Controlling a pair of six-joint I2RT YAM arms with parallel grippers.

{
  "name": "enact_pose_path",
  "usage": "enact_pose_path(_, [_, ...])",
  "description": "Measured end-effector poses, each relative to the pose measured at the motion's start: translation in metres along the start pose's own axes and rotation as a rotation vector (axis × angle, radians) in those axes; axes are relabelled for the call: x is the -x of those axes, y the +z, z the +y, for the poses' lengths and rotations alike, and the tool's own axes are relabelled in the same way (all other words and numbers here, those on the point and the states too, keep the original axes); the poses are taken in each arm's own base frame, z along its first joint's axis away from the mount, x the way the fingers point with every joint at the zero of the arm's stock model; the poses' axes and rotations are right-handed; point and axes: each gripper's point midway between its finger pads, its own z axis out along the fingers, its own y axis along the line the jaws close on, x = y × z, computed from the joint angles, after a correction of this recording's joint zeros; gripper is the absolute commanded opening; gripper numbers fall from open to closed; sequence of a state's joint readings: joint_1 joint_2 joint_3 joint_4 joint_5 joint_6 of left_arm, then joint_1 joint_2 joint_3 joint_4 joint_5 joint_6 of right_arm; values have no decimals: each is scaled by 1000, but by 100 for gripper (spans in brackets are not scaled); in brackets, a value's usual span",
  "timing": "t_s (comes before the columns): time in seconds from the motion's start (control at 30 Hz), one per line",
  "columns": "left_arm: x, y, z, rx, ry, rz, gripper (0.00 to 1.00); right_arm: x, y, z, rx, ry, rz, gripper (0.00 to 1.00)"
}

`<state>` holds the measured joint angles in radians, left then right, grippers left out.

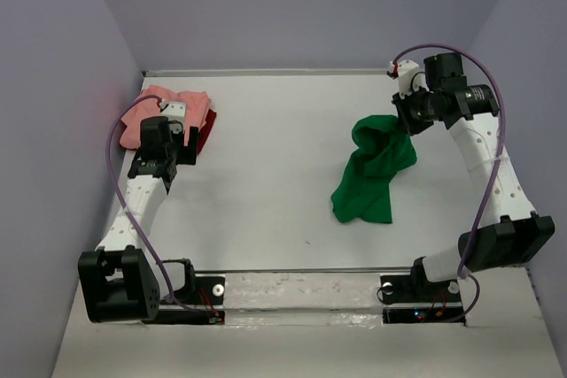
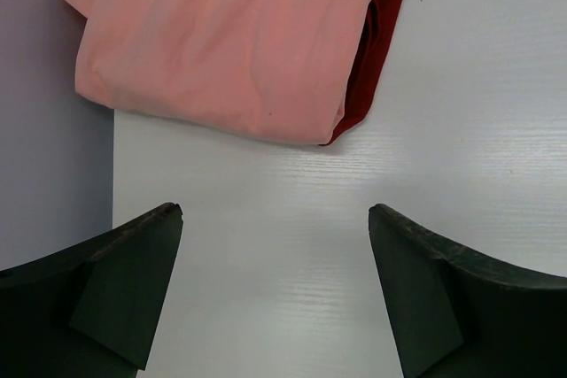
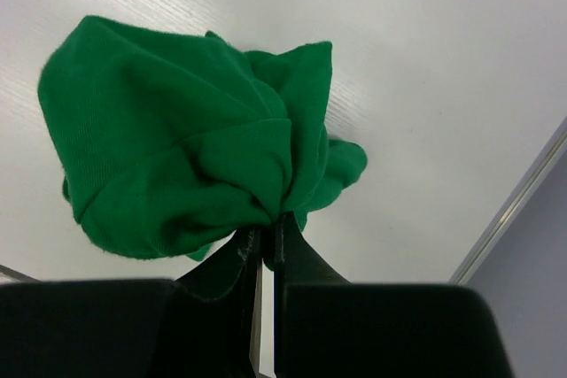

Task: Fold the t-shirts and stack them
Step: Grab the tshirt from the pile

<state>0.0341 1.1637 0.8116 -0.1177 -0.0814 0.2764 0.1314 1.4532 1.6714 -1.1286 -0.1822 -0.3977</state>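
- The right end effector (image 3: pixel 268 232) is pinched almost fully closed on a gathered fold of the green t-shirt (image 3: pixel 177 148). The cloth bunches right at its tips in the lower middle of the right wrist view.
- From that grip the shirt balloons toward the upper left of that frame, with pale worktop (image 3: pixel 425 59) behind it.
- In the overhead view the green t-shirt sits right of centre. Its upper end is at the end effector and its crumpled lower end trails down onto the worktop.
- The left end effector (image 2: pixel 275 219) stands wide open and holds nothing. Its two dark fingers (image 2: pixel 133 281) fill the lower corners of the left wrist view, with bare worktop between them.
- Above the fingers, clear of both, the salmon-pink t-shirt (image 2: pixel 221 42) lies folded flat in the upper left of that frame.
- A dark red cloth (image 2: pixel 376 50) lies under it and shows along its right edge.
- Overhead, this pile is at the upper left of the worktop, close to the left wall (image 1: pixel 62 130) and well apart from the green t-shirt.
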Motion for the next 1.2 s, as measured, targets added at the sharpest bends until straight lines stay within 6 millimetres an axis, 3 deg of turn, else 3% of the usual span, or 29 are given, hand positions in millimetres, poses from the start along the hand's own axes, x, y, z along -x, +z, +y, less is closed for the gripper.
enact_pose_path(0.23, [1,-1,-1,-7,0,-3,99,8,-3,-8,-47,-6,-34,0])
enact_pose_path(0.53, [1,-2,-4,-24,0,-5,99,10,-4,-2,-16,4,-48,0])
enact_pose_path(0.7, [1,-2,-5,-28,0,-6,99,23,-3,25,147,17,-92,0])
enact_pose_path(0.87, [1,-2,-4,-27,0,-5,97,51,-4,56,356,7,-122,0])
enact_pose_path(1.03, [1,-2,-4,-26,0,-5,88,93,-27,85,480,-69,-207,0])
enact_pose_path(1.1, [1,-2,-4,-24,1,-4,83,99,-41,94,510,-99,-240,0])
enact_pose_path(1.2, [0,-2,-4,-23,3,-2,82,101,-52,93,480,-113,-262,0])
